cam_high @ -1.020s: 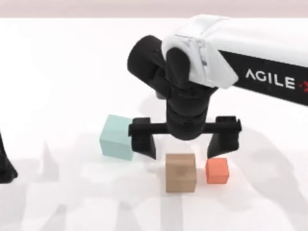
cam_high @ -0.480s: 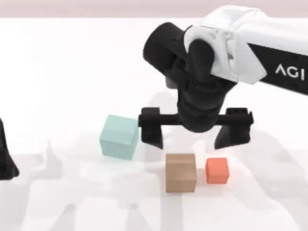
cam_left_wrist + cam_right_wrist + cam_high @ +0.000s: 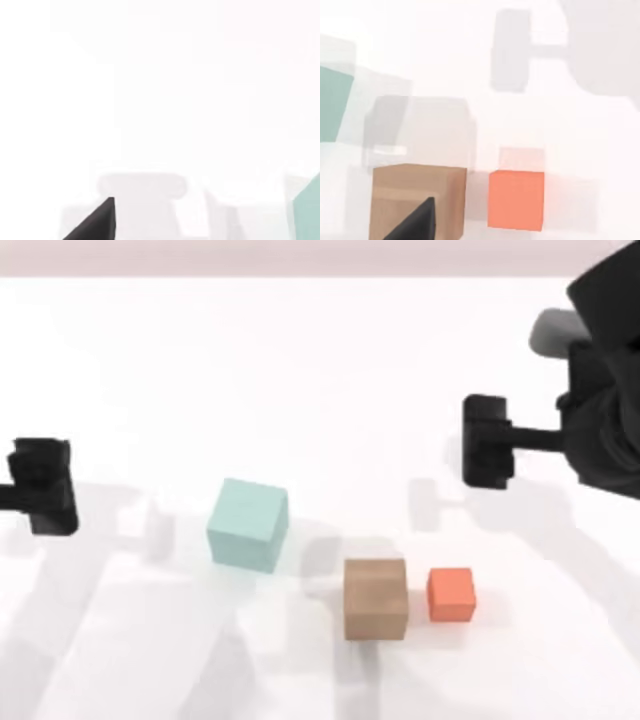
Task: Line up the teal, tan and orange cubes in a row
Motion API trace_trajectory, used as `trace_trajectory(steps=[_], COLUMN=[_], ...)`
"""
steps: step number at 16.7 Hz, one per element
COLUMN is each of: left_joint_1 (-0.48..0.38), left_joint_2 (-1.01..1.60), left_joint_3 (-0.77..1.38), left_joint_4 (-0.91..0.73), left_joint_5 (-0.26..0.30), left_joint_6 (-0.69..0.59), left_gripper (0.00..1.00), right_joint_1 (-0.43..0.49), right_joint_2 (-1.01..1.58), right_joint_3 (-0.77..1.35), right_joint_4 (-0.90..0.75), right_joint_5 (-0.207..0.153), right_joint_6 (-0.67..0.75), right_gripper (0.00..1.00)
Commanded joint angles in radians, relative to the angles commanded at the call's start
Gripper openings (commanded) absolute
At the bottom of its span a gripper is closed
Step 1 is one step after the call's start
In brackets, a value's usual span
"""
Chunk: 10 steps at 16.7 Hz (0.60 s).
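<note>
The surface (image 3: 300, 360) is plain and pale, and it carries all three cubes in its nearer half. The teal cube (image 3: 248, 525), the biggest, sits left of centre and a little farther back than the other two, turned slightly askew. The tan cube (image 3: 376, 598) stands to its right and nearer, and the orange cube (image 3: 451, 595), the smallest, is just beside the tan one with a narrow gap between them.

All three look like stiff, matte, light blocks that should neither crush nor slip easily. My judgement is that the teal one is best taken across two opposite flat sides, with the pincer turned to match its skew; being wide, it needs the jaws well spread.

The left pincer (image 3: 42, 487) is at the left edge, well apart from the teal cube, and only one dark block of it shows, so I cannot tell whether it is released or clenched. The right pincer (image 3: 489, 441) is up at the right, clear of the cubes and grasping nothing; the rest is cut off, so its state is also unclear. The left wrist view shows only a sliver of teal.
</note>
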Motion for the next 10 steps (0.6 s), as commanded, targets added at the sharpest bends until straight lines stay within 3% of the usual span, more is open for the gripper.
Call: trace_trajectory(steps=[10], left_joint_1=[-0.239], left_joint_2=[0.960], left_joint_3=[0.725], left_joint_4=[-0.538], left_joint_5=[0.004], left_joint_6=[-0.125], left_gripper=[1.00], right_joint_1=[-0.363], right_joint_2=[-0.919], right_joint_3=[-0.763], right_joint_4=[0.542], right_joint_5=[-0.015], right_joint_6=[-0.367], right_gripper=[1.00])
